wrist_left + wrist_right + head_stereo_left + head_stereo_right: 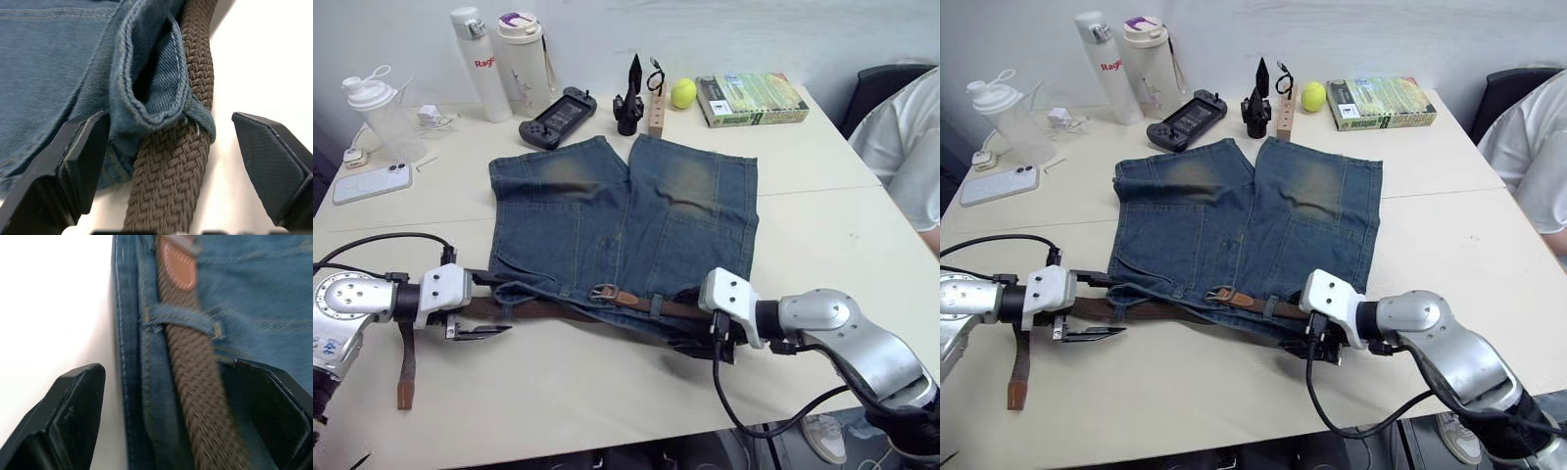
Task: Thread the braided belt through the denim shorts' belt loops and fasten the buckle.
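Brown braided belt (548, 309) runs crosswise along the waistband of the denim shorts (626, 211), which lie flat on the desk (822, 225), its buckle (604, 292) near the middle and one belt loop (181, 316) already over it. The left gripper (475, 331) sits at the shorts' left corner, fingers (73, 166) wide, the strap lying lengthwise between them. The right gripper (1317, 345) is likewise spread at the right end. A white bottle (478, 64) reads "Rag…" in red.

You get bright, even overhead light; soft shadows under blue faded denim shorts (625, 227). Right wrist view blurs woven dark-brown braided belt (195, 367) close up; left wrist view sharp.
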### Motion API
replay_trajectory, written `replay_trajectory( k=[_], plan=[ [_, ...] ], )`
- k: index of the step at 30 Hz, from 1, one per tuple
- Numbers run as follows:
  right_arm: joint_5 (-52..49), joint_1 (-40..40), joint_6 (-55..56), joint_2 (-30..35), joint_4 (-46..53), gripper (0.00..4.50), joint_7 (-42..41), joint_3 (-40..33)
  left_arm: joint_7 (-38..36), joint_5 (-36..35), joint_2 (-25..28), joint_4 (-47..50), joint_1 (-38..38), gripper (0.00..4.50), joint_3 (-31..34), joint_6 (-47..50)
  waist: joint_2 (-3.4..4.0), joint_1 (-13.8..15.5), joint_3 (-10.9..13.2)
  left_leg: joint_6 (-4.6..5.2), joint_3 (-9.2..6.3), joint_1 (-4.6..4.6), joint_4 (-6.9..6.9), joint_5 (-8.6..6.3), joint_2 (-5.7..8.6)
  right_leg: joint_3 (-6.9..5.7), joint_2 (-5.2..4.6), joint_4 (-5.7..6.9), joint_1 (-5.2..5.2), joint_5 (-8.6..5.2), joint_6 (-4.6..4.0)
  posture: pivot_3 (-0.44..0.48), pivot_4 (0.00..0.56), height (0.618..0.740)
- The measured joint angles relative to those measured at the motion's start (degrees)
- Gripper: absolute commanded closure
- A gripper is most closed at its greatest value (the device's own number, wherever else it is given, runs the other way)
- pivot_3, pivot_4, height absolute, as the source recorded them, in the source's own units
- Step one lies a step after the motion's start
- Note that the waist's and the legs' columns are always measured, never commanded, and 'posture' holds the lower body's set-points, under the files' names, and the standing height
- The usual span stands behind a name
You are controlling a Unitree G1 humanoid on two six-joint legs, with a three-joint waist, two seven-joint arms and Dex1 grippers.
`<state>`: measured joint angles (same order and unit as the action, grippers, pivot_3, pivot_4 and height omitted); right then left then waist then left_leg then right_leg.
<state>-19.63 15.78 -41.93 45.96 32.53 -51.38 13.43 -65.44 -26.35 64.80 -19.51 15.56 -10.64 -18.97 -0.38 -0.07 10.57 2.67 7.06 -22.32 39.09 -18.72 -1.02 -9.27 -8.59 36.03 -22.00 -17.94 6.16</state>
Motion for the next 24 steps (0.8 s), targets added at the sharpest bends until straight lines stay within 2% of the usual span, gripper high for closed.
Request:
replay_trajectory(
  k=[3, 4, 7, 9, 12, 15, 16, 19, 24],
  plan=[
    [3.49, 0.07, -1.10, -0.04, -1.00, 0.00, 2.42, 3.13, -1.24, 4.11, -2.87, -3.55, 2.36, 1.21, 0.01, 0.15, 0.00, -0.07, 0.00, 0.00, 0.02, 0.01, 0.02, 0.01, 0.02, 0.05, -0.06, 0.04, -0.02, 0.01, 0.00, 0.000, 0.150, 0.720],
    [4.67, -0.02, -1.60, 0.17, -1.21, 0.00, 3.04, 4.17, -2.16, 5.04, -3.77, -3.85, 2.49, 1.68, 0.15, 0.12, 0.00, -0.09, 0.00, 0.00, 0.01, 0.00, 0.01, 0.01, 0.01, 0.07, -0.06, 0.05, -0.04, 0.01, 0.00, 0.000, 0.150, 0.720],
    [7.88, -0.61, 0.19, 1.55, -1.56, 0.81, 3.72, 5.42, -4.12, 8.50, -4.96, -5.84, 4.35, 2.88, 0.80, -3.05, 0.00, -0.09, -0.01, -0.01, 0.01, 0.01, 0.01, 0.02, 0.01, 0.05, -0.05, 0.06, -0.04, 0.01, 0.00, 0.000, 0.150, 0.720],
    [9.30, -0.81, 2.11, 1.61, -1.68, 1.73, 4.07, 6.24, -4.50, 10.19, -6.12, -7.41, 5.22, 3.70, 1.52, -5.27, -0.01, -0.10, -0.02, 0.00, 0.01, 0.06, 0.02, 0.02, 0.01, 0.05, -0.06, 0.04, 0.02, 0.01, 0.00, 0.000, 0.150, 0.720],
    [11.43, -0.55, 4.43, 1.58, -2.96, 3.18, 5.08, 6.26, -3.27, 13.49, -8.77, -9.77, 7.54, 3.73, 2.27, -10.24, -0.02, -0.09, -0.02, 0.04, 0.02, 0.13, 0.07, 0.06, 0.08, 0.09, -0.22, 0.01, 0.03, 0.04, 0.00, 0.000, 0.150, 0.720],
    [13.45, 0.37, 7.61, 2.36, -4.56, 4.20, 5.40, 5.95, -0.36, 17.34, -10.92, -12.07, 9.44, 3.73, 3.39, -19.90, -0.12, 0.09, -0.08, 0.03, -0.13, 0.10, 0.07, 0.08, 0.10, 0.18, -0.54, -0.02, 0.06, 0.09, -0.06, 0.000, 0.150, 0.720],
    [14.24, 0.52, 9.31, 3.01, -5.65, 4.21, 5.39, 5.58, 1.59, 19.60, -11.66, -13.08, 10.49, 3.73, 4.28, -26.58, -0.13, 0.12, -0.08, 0.04, -0.16, 0.07, 0.07, 0.08, 0.14, 0.13, -0.87, -0.02, 0.06, 0.10, -0.08, 0.000, 0.150, 0.720],
    [16.86, -0.40, 14.61, 6.15, -6.50, 4.21, 4.72, 4.05, 7.73, 24.94, -12.50, -13.33, 11.49, 3.73, 8.35, -44.28, -0.11, 0.00, -0.08, 0.13, -0.13, -0.07, 0.04, 0.12, 0.23, 0.07, -0.93, 0.00, -0.01, 0.13, -0.04, 0.000, 0.150, 0.720],
    [20.30, -3.78, 20.57, 8.56, -4.68, 4.21, 4.11, 3.85, 14.84, 34.26, -12.73, -15.23, 8.40, 3.73, 13.23, -57.45, -0.11, -0.45, -0.08, 0.18, -0.03, -0.09, -0.10, 0.11, 0.21, -0.43, -0.68, -0.06, -0.02, 0.14, -0.01, 0.000, 0.150, 0.720]
  ],
)
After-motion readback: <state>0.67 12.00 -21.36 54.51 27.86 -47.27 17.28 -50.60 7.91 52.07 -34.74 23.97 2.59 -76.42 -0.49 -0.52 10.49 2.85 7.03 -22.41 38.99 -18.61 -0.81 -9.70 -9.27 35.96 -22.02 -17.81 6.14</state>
